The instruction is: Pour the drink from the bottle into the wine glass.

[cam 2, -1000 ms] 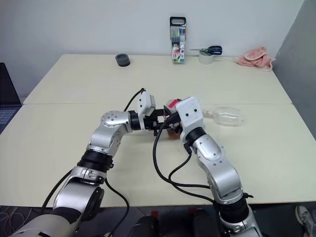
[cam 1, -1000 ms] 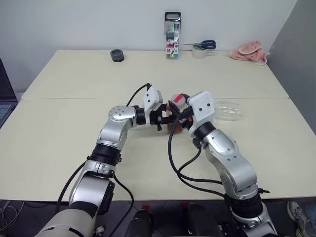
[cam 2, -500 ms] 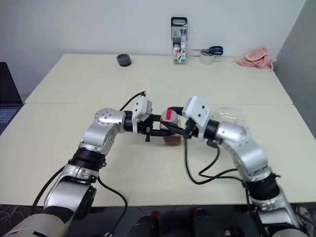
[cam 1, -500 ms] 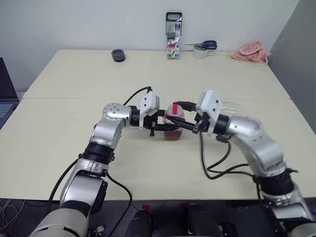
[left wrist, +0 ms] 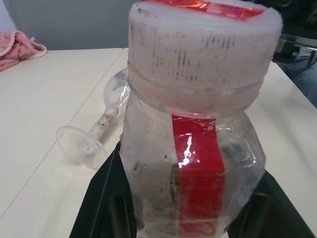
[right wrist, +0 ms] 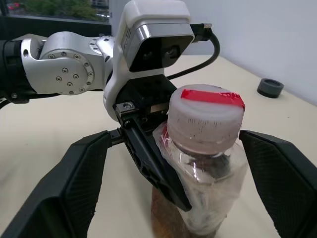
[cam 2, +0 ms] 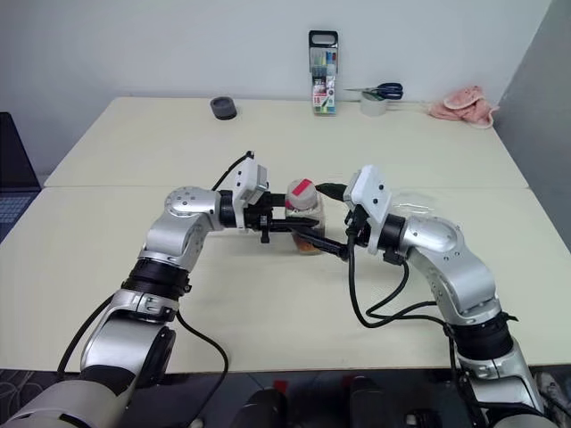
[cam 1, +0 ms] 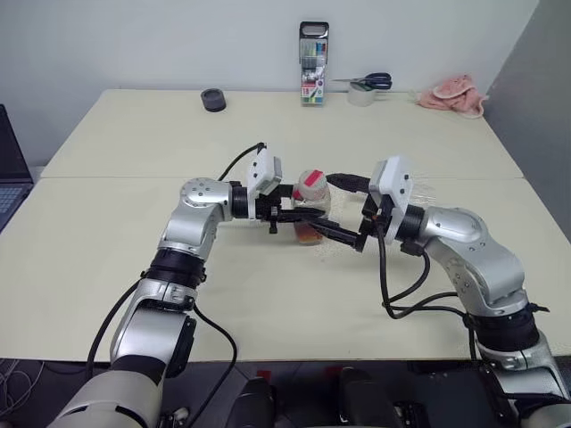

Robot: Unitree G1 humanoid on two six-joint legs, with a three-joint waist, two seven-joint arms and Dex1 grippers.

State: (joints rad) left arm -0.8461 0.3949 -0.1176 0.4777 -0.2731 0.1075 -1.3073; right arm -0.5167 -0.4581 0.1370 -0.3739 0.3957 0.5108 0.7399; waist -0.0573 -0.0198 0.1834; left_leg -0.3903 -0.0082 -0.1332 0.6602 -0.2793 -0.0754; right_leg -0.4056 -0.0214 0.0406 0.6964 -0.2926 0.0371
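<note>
The bottle [cam 1: 309, 207], clear with a red label strip and a red-and-white cap [right wrist: 205, 115], stands upright just above the table's middle. My left gripper [cam 1: 297, 214] is shut on its body from the left. The drink [cam 1: 308, 234], amber, fills only the bottle's bottom. My right gripper [right wrist: 174, 135] is open; its black fingers [right wrist: 74, 183] stand wide on either side of the bottle without touching it. The wine glass [left wrist: 96, 131] lies on its side on the table behind my right wrist, also seen as the wine glass [cam 2: 417, 201].
Along the far edge stand a marker pack [cam 1: 312, 53], a black tape roll [cam 1: 212, 99], scissors on a white roll [cam 1: 364, 86] and a pink cloth [cam 1: 451, 93]. A laptop [cam 1: 7, 178] sits at the left edge. A seam [cam 1: 125, 177] crosses the table.
My right gripper has opened wide and let go of the bottle's cap end. Its arm swung out to the right during the second. The left gripper keeps holding the bottle.
</note>
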